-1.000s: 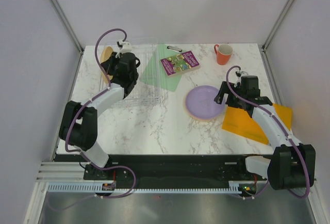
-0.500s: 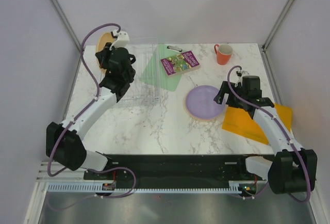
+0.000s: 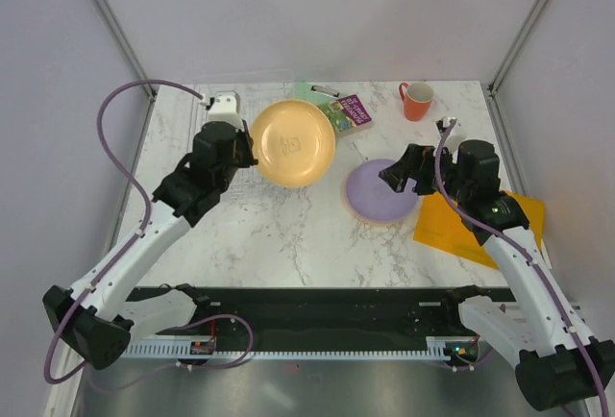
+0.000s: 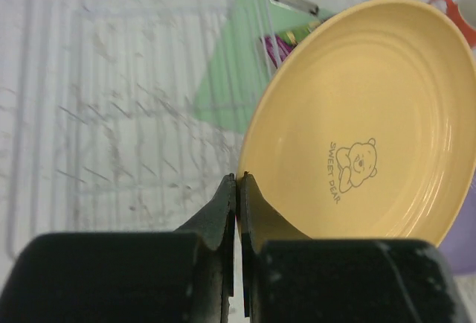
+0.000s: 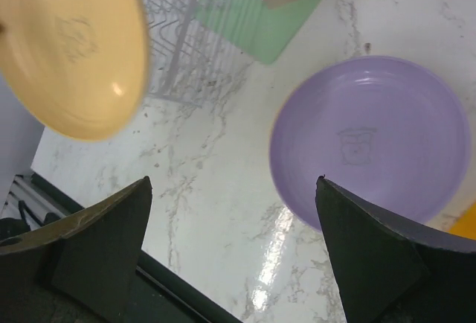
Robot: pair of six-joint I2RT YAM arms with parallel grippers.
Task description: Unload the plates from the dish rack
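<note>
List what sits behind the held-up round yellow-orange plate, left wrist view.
Visible: pale green translucent sheet, clear ribbed plastic rack, sliver of colourful book. Parts of the purple plate, the orange-red mug and a small dark-and-silver item also show past the yellow-orange plate.

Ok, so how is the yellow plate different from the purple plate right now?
The yellow plate is pinched at its rim by the shut left gripper and held up in the air; the purple plate lies flat with nothing gripping it. The yellow plate's bear print is crisp in the left wrist view; the purple plate's centre print is faint. Both are round with a raised rim and look alike in size.
</note>
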